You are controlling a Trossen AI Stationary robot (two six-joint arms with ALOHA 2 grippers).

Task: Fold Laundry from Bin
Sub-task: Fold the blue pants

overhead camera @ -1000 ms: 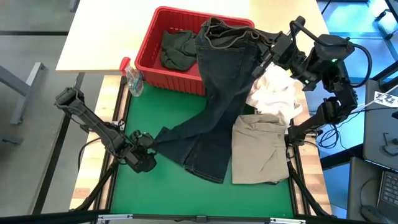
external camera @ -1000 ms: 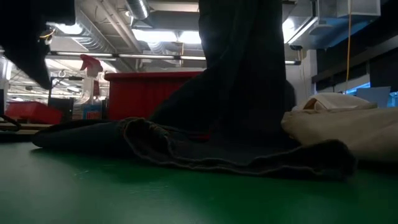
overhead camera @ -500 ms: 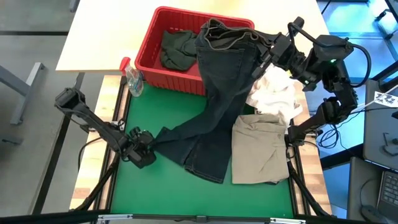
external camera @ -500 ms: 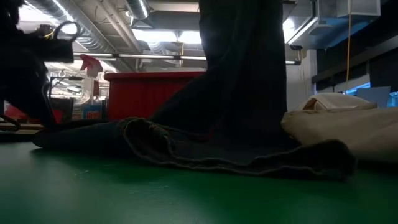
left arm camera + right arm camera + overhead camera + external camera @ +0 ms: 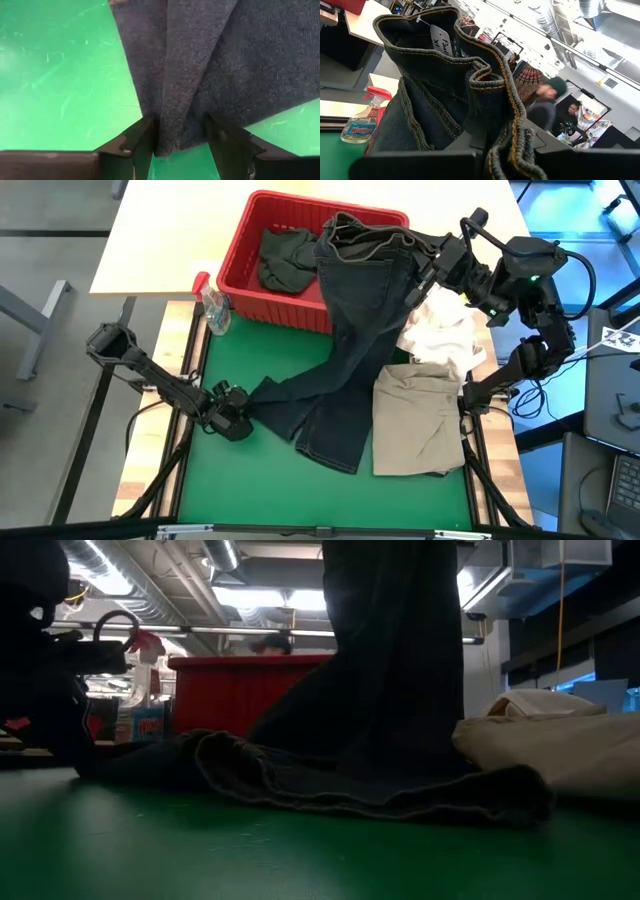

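Observation:
A pair of dark jeans [image 5: 350, 350] drapes from above the red bin [image 5: 232, 272] down onto the green mat [image 5: 270, 480]. Its two legs lie spread on the mat. My left gripper [image 5: 240, 418] is down at the end of the left leg [image 5: 172, 100], open around it. My right gripper [image 5: 440, 262] is raised over the bin's right far corner, shut on the jeans' waistband [image 5: 485, 80]. A dark garment [image 5: 285, 260] lies inside the bin. A khaki garment [image 5: 420, 420] lies flat on the mat's right side. My left gripper has a lengthwise fold of the left leg's hem end [image 5: 172, 142] between its two fingers [image 5: 137, 142]. It slants down at it from the table's left. The leg end lies on the mat. My right gripper pinches the bunched waistband [image 5: 495, 125] between its fingers, several layers, coming level from the table's right. The waist is lifted clear, and the legs hang down from it to the mat.
A white cloth bundle [image 5: 445, 330] lies between the bin and the khaki garment, under my right arm. A clear spray bottle with a red top [image 5: 212, 305] stands at the bin's left near corner. People show in the room beyond the table [image 5: 547, 105].
My left gripper has sunk to the mat and moved a little toward the far edge, up to the end of the jeans' left leg. My right gripper and the raised waistband have kept still.

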